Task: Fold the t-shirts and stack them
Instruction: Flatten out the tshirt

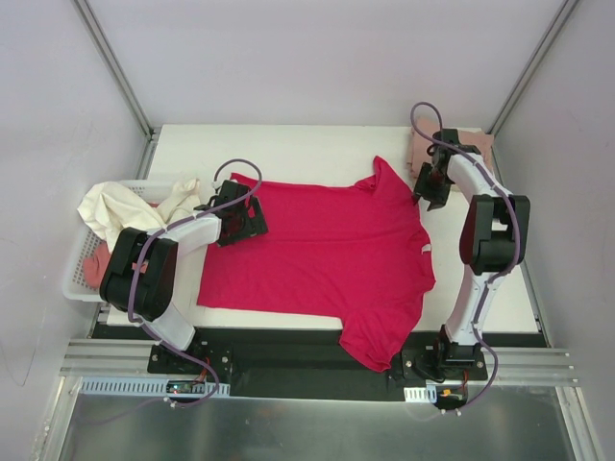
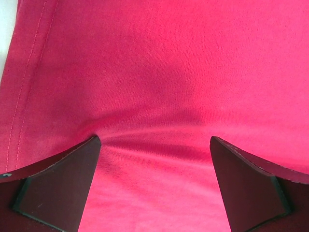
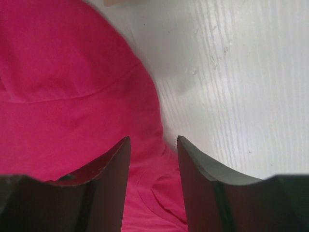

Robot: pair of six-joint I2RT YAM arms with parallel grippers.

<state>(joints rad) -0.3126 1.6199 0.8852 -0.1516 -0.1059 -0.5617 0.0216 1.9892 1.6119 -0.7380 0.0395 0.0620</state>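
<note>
- The red shirt (image 1: 317, 254) lay flat and face-down or face-up (I could not tell which) across the middle of the white table (image 1: 307, 144). It was a bright crimson, mostly smooth, with a small pale label at the collar.
- In the left wrist view the cloth (image 2: 159, 72) filled the frame. A stitched hem ran down the left side, and soft wrinkles fanned between the fingertips.
- Its lower sleeve, at bottom centre of the top view, ran over the table's near edge onto the black rail. The upper sleeve reached up toward the right arm.
- Bare table showed as a band above the shirt and as a strip right of the collar.
- A white basket (image 1: 77, 279) sat at the left edge, holding a cream shirt (image 1: 115, 206) and a salmon one (image 1: 94, 269).
- Folded pink cloth (image 1: 423, 149) sat in the upper right corner, partly hidden by the arm.
- The red shirt's long axis ran left to right, with the hem at the left and the collar at the right.
- The left gripper (image 2: 154, 140) stood wide, its tips down on the cloth near the hem, clamping nothing.
- The right gripper (image 3: 153, 140) stood at a narrow gap over the upper sleeve's edge, with nothing between its fingers.
</note>
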